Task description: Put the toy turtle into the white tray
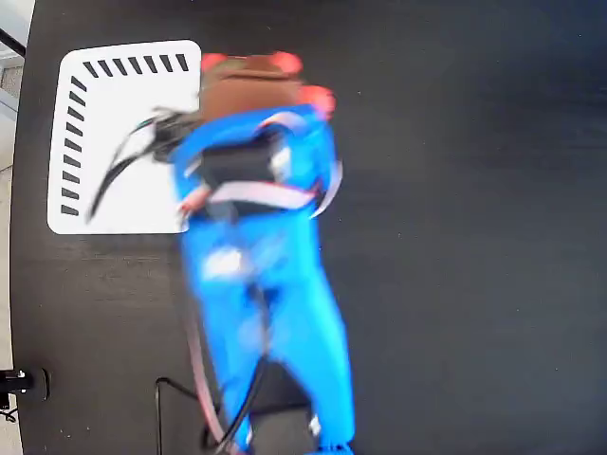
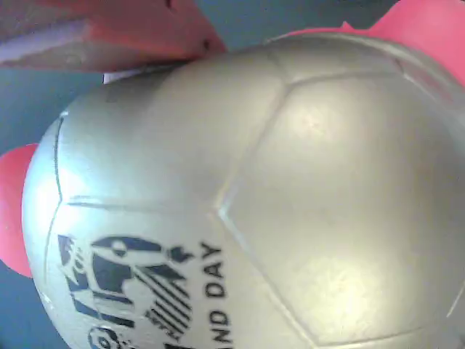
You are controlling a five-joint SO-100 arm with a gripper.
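Note:
The toy turtle (image 1: 252,87) shows in the fixed view as a blurred brown-grey dome with red-pink feet, just right of the white tray's top right corner. The white tray (image 1: 114,114) lies flat at the upper left, with black slanted slots along its top and left edges. My gripper (image 1: 248,114) at the end of the blue arm sits right over the turtle and looks shut on it. In the wrist view the turtle's shell (image 2: 276,196) fills the frame, printed lettering at the bottom. A pink-red finger (image 2: 138,33) lies against its upper edge.
Black cables (image 1: 119,166) from the arm hang over the tray's right half. The arm's base (image 1: 285,417) and a cable loop are at the bottom edge. A small black fitting (image 1: 24,382) sits at the black table's left edge (image 1: 28,284).

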